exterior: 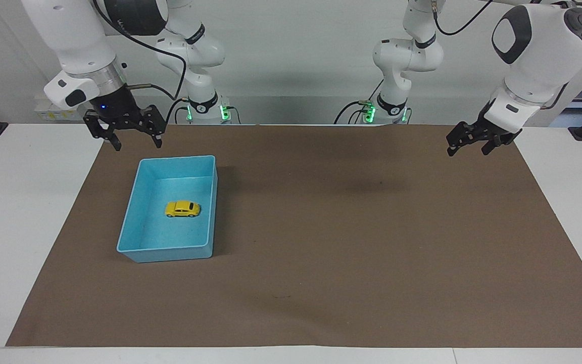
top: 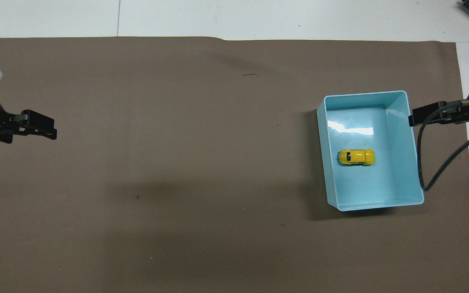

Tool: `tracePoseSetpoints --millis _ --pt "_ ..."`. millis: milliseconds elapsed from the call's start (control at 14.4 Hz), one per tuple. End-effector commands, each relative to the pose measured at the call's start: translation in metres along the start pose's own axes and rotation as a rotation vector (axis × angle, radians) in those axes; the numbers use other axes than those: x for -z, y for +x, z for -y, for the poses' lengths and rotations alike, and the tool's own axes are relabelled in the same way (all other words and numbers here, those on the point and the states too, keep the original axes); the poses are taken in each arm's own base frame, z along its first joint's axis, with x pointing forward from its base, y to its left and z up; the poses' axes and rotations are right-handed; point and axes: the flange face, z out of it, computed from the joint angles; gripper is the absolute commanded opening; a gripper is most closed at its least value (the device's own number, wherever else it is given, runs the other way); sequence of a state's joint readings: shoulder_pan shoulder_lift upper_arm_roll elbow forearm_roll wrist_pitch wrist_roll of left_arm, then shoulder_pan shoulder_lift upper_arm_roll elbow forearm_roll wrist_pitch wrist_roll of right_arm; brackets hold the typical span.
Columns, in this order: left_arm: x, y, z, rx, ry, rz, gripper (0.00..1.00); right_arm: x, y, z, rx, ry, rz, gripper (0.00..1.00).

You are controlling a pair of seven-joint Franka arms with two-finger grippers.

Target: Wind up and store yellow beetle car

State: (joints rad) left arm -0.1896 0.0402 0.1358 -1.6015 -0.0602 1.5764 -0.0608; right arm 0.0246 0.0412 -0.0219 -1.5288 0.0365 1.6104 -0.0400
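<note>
Now you are hovering the right gripper (exterior: pixel 130 140), jaws spread and empty, over the inside of the blue bin. Inside the bin, the yellow beetle car (exterior: pixel 183 209) is lying lengthwise across it; the left gripper (exterior: pixel 469 145) is waiting well apart.

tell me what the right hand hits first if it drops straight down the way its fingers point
Probably the blue bin, not the yellow beetle car. The right hand hangs open there; depth is unclear.
</note>
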Motion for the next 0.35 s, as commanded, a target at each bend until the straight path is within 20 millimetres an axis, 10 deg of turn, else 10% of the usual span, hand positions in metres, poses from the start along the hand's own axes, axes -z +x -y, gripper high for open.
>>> tracePoseSetpoints --millis 0,278 --pt "0.0040 0.0019 0.0021 0.003 -0.004 0.008 1.00 -0.0003 -0.0045 -0.0072 -0.005 0.028 0.009 1.00" --pt "0.0040 0.0019 0.0021 0.004 -0.004 0.008 1.00 0.0007 -0.0047 -0.0082 -0.003 0.009 0.006 1.00"
